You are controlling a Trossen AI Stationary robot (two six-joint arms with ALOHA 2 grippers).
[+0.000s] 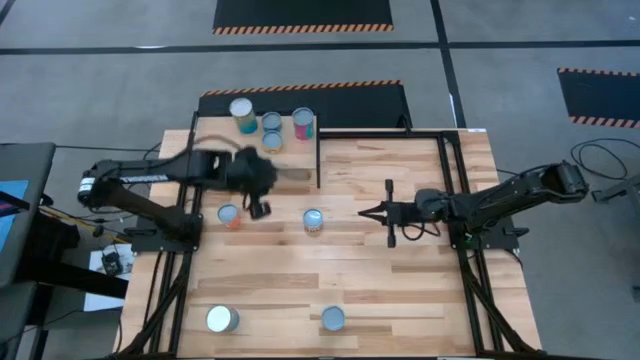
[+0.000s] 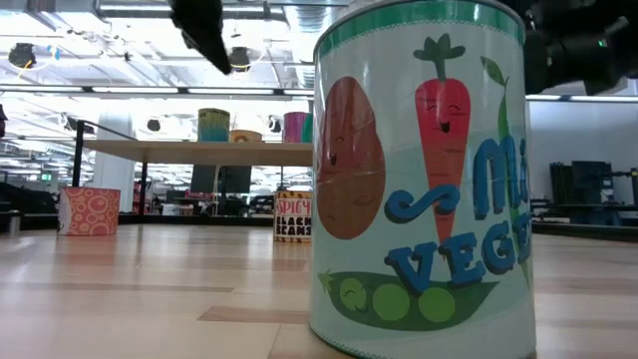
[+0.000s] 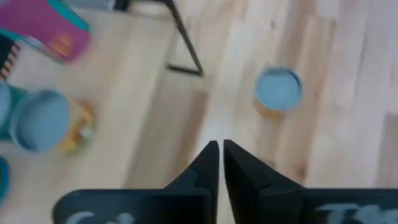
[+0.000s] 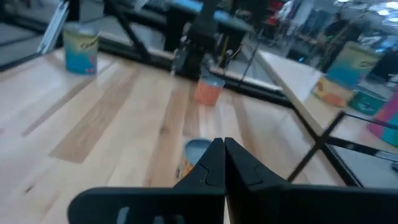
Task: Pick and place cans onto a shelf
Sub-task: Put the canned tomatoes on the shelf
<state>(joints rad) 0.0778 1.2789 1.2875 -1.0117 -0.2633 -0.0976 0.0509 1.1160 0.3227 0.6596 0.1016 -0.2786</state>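
Observation:
The light wood shelf (image 1: 300,165) stands at the table's far left and carries several cans, among them a pink one (image 1: 303,123) and a wide teal one (image 1: 243,115). Two cans stand upright on the tabletop in front of it: an orange one (image 1: 230,215) and one with a silvery-blue top (image 1: 313,221). Two more stand near the front edge, a whitish-topped one (image 1: 222,319) and another (image 1: 333,319). My left gripper (image 1: 262,207) hovers shut above the table between the two middle cans, holding nothing (image 3: 221,149). My right gripper (image 1: 372,212) is shut and points toward the silvery-topped can (image 4: 198,149).
The shelf's black frame leg (image 3: 185,50) stands close to my left gripper. In the low view a vegetable-label can (image 2: 419,179) fills the foreground and hides much of the table. Bare planks lie across the table's middle and right (image 1: 420,280).

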